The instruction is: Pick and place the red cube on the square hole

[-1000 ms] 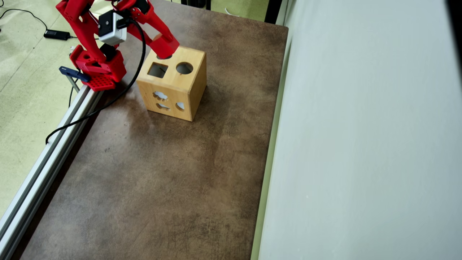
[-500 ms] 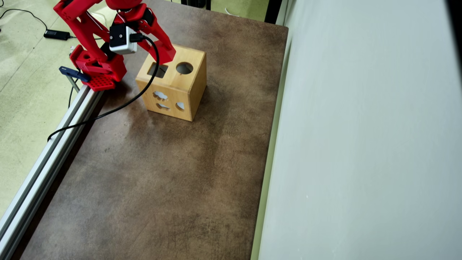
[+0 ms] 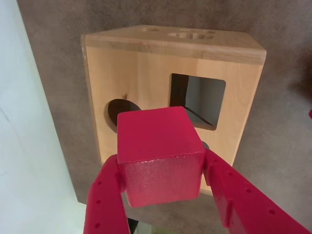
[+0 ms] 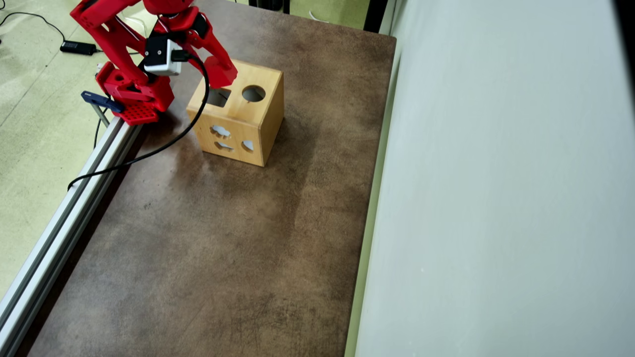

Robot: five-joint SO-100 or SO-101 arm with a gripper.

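One small matte red plastic cube (image 3: 160,155), one light wooden shape-sorter box (image 4: 238,116), one dark square hole (image 4: 219,97) and one round hole (image 4: 253,93) in its top face, three small cut-outs on its side, one red pincer (image 3: 161,187), one brown tabletop (image 4: 223,238)

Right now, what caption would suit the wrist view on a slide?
Gripper holding a red cube over the wooden box, near its square hole.

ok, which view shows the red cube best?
The wrist view: the red cube fills the foreground, clamped in the hand, in front of the square hole. In the overhead view it can't be told apart from the red hand above the wooden box.
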